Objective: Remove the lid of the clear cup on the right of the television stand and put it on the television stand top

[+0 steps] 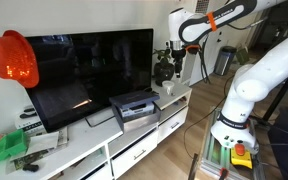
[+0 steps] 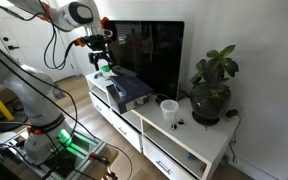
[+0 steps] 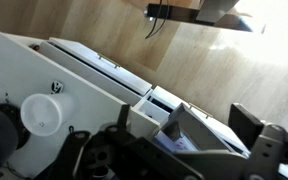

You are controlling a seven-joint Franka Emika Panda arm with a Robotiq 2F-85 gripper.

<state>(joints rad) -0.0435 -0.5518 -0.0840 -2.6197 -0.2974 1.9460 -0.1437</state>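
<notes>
Fingers (spread wide) hover high, clear cup on television stand untouched.

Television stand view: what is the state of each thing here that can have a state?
clear cup: upright on the television stand, lid seems on.
television: screen dark, off.
drawers: shut.
gripper: in the air, away from the cup, jaws apart, holding nothing.
</notes>
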